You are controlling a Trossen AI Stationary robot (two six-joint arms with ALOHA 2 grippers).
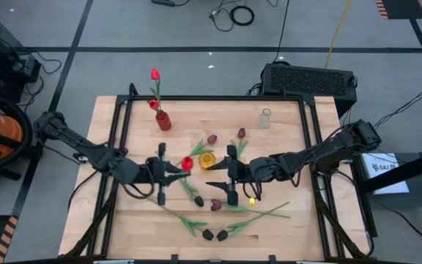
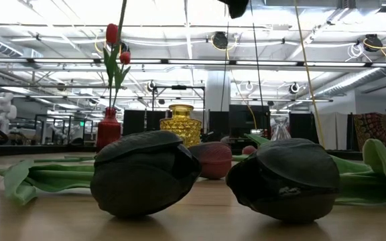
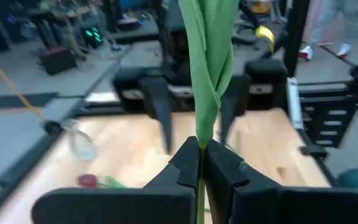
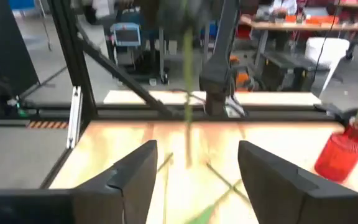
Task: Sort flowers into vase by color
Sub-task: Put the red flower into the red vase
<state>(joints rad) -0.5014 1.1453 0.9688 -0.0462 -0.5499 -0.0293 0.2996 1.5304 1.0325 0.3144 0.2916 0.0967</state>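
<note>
The left gripper (image 3: 201, 163) is pinched tight on a green stem (image 3: 207, 81), which rises upright between its fingertips. In the high view this gripper (image 1: 174, 173) sits just left of the yellow vase (image 1: 207, 159), with a red tulip (image 1: 187, 163) at its tips.

The right gripper (image 4: 194, 165) stands with fingers wide apart and nothing between them. It lies just right of the yellow vase, facing the left gripper.

The red vase (image 1: 163, 120) stands behind and left of the yellow vase and holds two red tulips (image 1: 154, 75). The clear vase (image 1: 265, 118) stands behind and right of the yellow vase.

Two maroon tulips (image 1: 212, 138) lie just behind the yellow vase. One more maroon tulip (image 1: 216, 205) lies in front of it. Two black tulips (image 1: 208, 235) lie farther in front, near the table (image 1: 134, 220) edge, side by side with stems running apart to the left and right. In the low view they fill the foreground (image 2: 145, 173).
</note>
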